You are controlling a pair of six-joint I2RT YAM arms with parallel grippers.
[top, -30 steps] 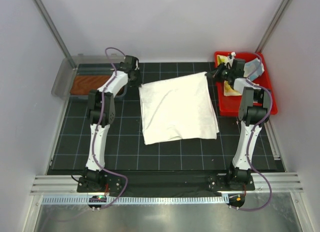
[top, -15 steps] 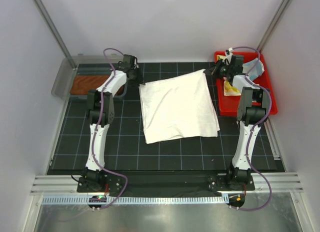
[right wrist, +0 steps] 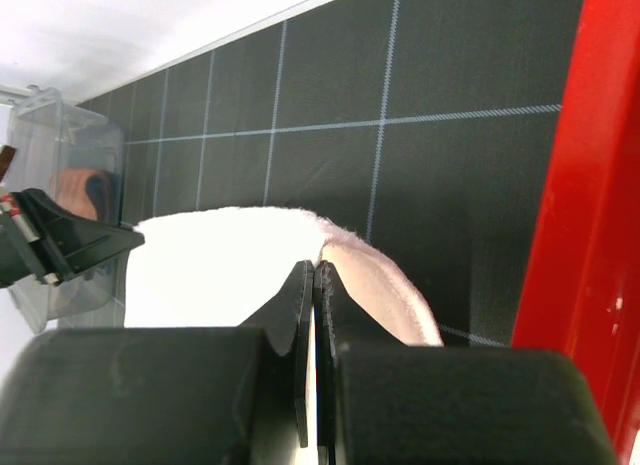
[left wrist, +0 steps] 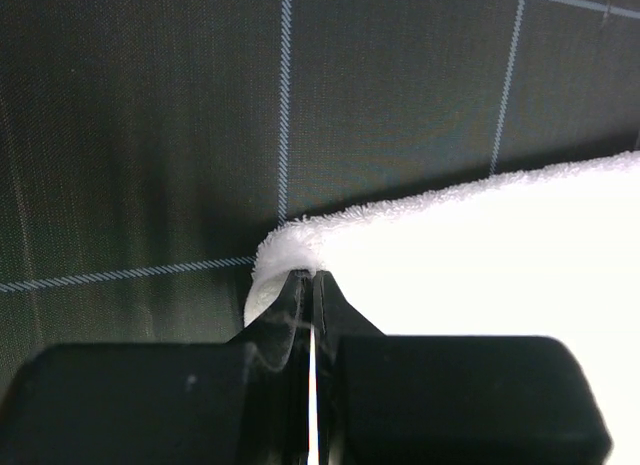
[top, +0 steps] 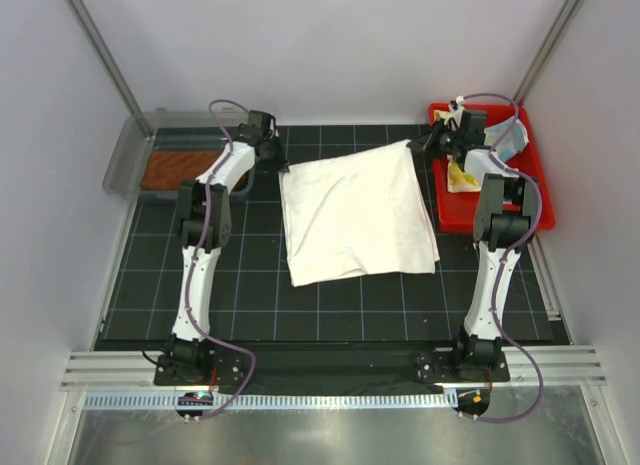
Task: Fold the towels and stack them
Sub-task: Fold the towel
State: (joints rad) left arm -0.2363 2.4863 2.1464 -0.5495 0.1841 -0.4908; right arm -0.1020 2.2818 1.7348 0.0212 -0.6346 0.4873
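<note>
The large white terry towel (top: 355,220) lies spread flat in the middle of the black gridded worktop (top: 250,305). The left pincer (left wrist: 310,280) is clamped on its far-left corner and the right pincer (right wrist: 313,270) on its far-right corner. These matching holds likely serve to draw the far edge nearward for a fold.

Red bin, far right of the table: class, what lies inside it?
Inside the red bin lie a pale yellow towel and a light-blue towel. The right arm crosses over them, hiding much of both and anything beneath.
</note>
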